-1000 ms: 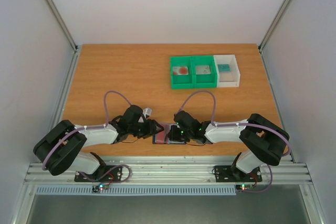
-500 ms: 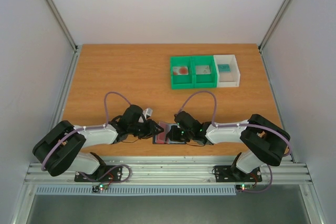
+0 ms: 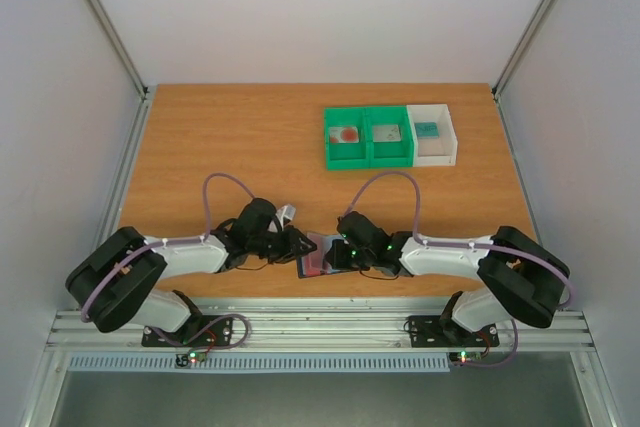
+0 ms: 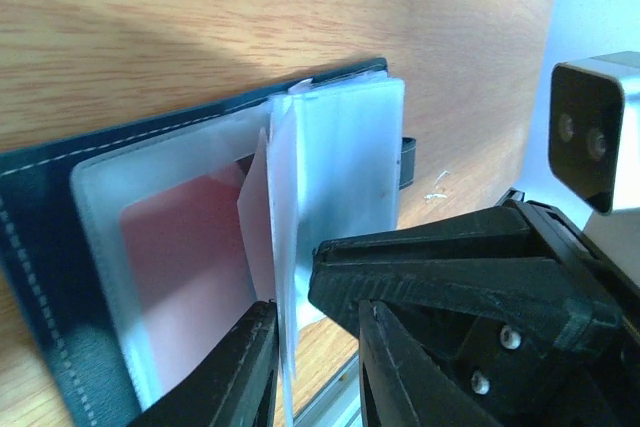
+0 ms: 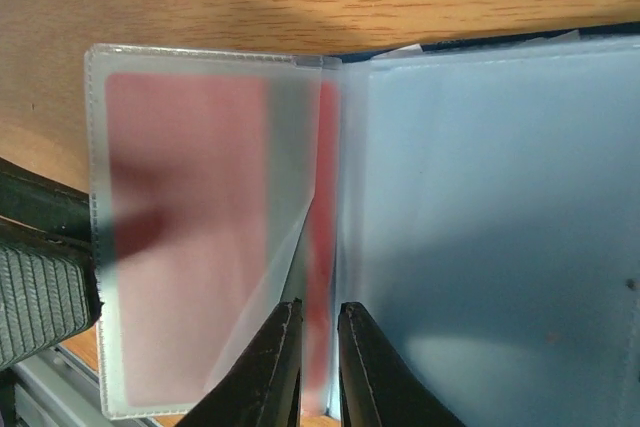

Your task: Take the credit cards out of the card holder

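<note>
Overhead; two wrist close-ups on card holder (image 4: 40,237)

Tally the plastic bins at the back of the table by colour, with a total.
Green bins: 2
White bin: 1
Total: 3

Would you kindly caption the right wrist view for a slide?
Right gripper at the fold of the open card holder, beside a red credit card in a clear sleeve.
</note>
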